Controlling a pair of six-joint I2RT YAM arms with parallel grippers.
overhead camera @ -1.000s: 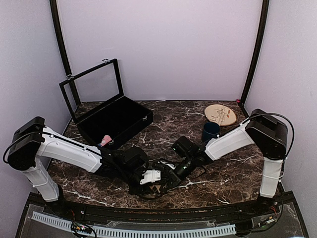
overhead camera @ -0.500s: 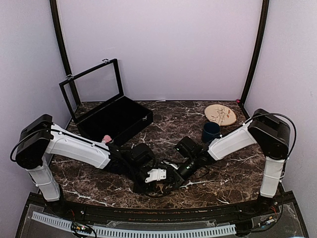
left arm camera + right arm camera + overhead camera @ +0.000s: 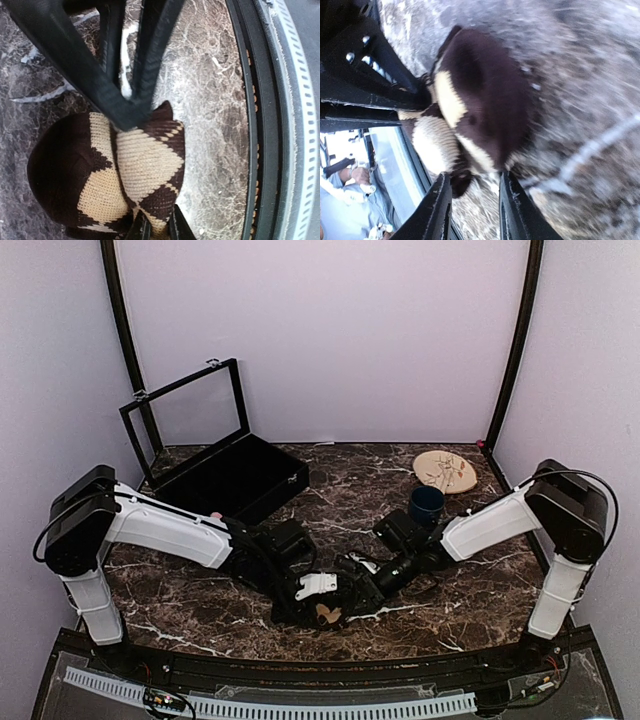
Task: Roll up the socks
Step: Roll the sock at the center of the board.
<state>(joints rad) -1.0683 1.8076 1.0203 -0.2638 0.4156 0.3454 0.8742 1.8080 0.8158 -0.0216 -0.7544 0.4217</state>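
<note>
A brown and cream argyle sock (image 3: 326,615) lies bunched into a lump on the marble near the front edge. It fills the left wrist view (image 3: 135,170) and the right wrist view (image 3: 480,100). My left gripper (image 3: 320,602) is shut on the sock's cuff, with knit pinched between its fingertips (image 3: 156,227). My right gripper (image 3: 356,596) is open, and its fingers (image 3: 474,175) straddle the sock's edge from the right. Its black fingers (image 3: 145,60) touch the top of the lump in the left wrist view.
An open black case (image 3: 230,480) with a raised lid stands at the back left, with a small pink item (image 3: 213,518) at its front. A dark blue cup (image 3: 425,505) and a wooden disc (image 3: 445,470) are at the back right. The table's black front rail (image 3: 260,125) is close to the sock.
Both grippers have shifted right. The sock has moved along with the left gripper, and its cream pattern now shows in the top view.
</note>
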